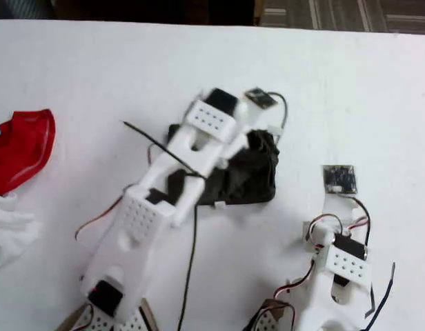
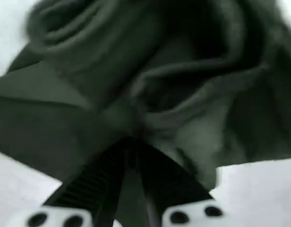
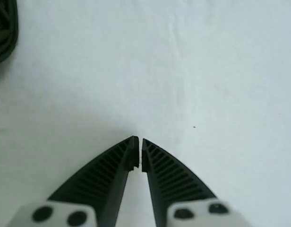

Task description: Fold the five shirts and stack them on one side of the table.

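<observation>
The dark shirt (image 1: 254,176) lies bunched in a heap near the middle of the white table (image 1: 337,83), just toward 3 o'clock of the centre in the high view. It is rumpled into thick folds rather than spread flat.

The left arm (image 1: 150,207) rises from its base at about 7 o'clock and stretches diagonally across the table toward 1 o'clock. Its far end hangs right over the heap and covers much of the heap's 9 o'clock side. In the left wrist view the left gripper (image 2: 134,142) has its jaws pressed together, with the tips set against a crease of the dark cloth. I cannot tell whether any cloth is caught between them. A black cable (image 1: 192,262) runs down along this arm toward 6 o'clock.

The right arm (image 1: 343,262) sits low at about 4 o'clock, well apart from the dark shirt. The right gripper (image 3: 140,144) points at bare table, its jaws brought together with a hairline gap at the tips and nothing between them. An edge of the dark shirt shows in a corner of the right wrist view.

A red shirt (image 1: 23,148) lies crumpled at the 9 o'clock edge of the table. A white shirt (image 1: 9,231) lies just beside it, toward 8 o'clock. Both are unfolded and well apart from the dark one.
</observation>
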